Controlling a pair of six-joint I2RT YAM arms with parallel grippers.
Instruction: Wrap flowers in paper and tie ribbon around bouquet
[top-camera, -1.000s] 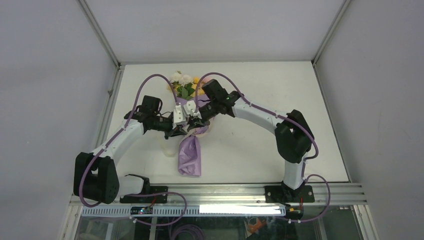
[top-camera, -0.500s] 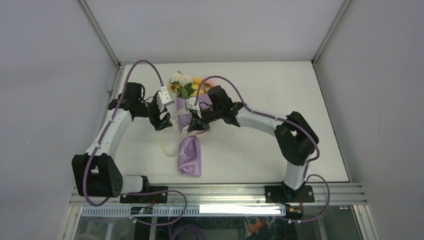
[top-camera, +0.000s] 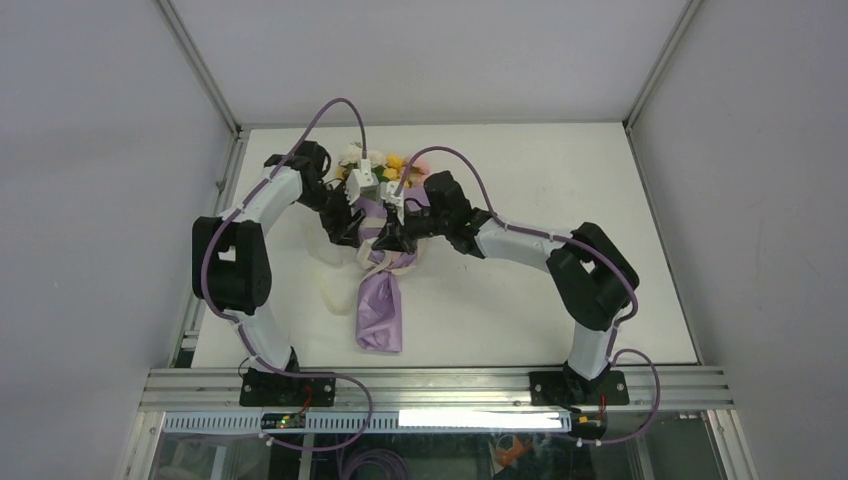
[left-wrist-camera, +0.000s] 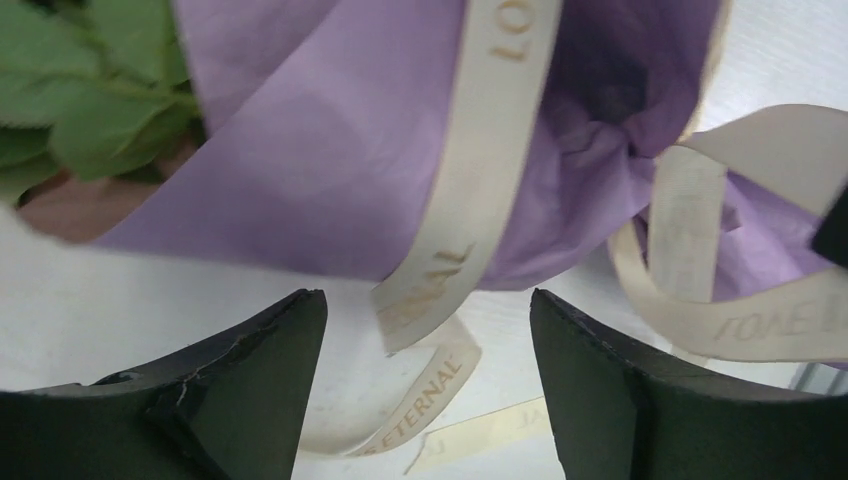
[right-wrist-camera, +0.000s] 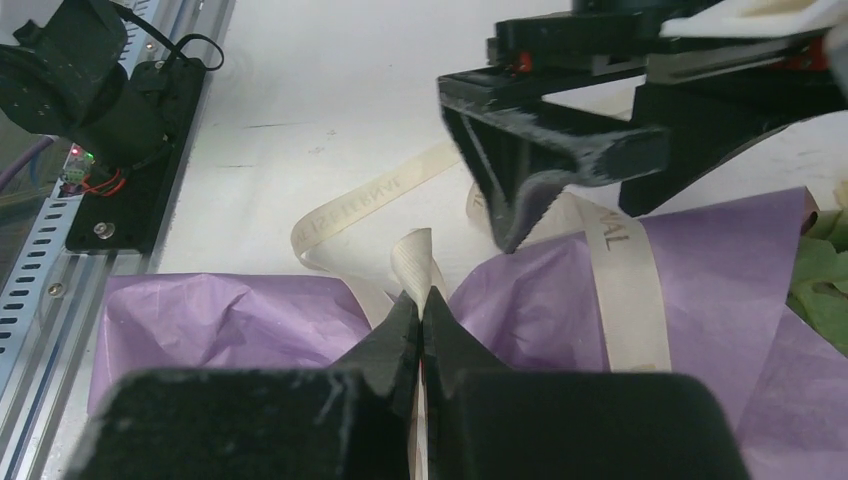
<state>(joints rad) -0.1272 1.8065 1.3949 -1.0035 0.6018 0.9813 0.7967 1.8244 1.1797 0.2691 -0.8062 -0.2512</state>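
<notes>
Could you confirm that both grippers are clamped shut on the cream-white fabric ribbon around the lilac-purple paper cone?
Not quite: only the right gripper is shut on the cream-white fabric ribbon at the lilac-purple paper cone. The left gripper is open, a loose strand between its jaws, as the left wrist view shows.

Table: white matte rectangular top.
Walls: plain grey panels at left, back and right.
Frame posts: slim aluminium, rising from both far table corners.
Rail: slotted aluminium along the near table edge.
Light strip: bright white, below the rail.
</notes>
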